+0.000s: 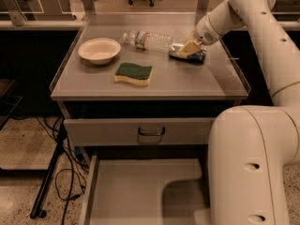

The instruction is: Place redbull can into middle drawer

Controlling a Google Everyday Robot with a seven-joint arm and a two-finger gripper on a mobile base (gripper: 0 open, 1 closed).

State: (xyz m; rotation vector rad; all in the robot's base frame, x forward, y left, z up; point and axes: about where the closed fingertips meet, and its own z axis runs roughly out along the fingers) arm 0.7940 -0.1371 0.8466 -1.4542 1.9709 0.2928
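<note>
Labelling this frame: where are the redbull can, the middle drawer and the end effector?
redbull can point(197, 56), camera view, blue side.
middle drawer point(136, 191), camera view, bare floor.
end effector point(186, 49), camera view, tip, at the can.

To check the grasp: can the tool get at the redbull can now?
Probably yes: the tool is at the redbull can, back right on the cabinet top; the water bottle beside it does not block.

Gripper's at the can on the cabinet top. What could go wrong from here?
The slim silver-and-blue can lies right beside the clear plastic water bottle; the gripper on it could knock the bottle or roll the can.
The wide grey open drawer sits low beneath a closed drawer front, its right side hidden by the robot's white body: a possibly tight drop.
</note>
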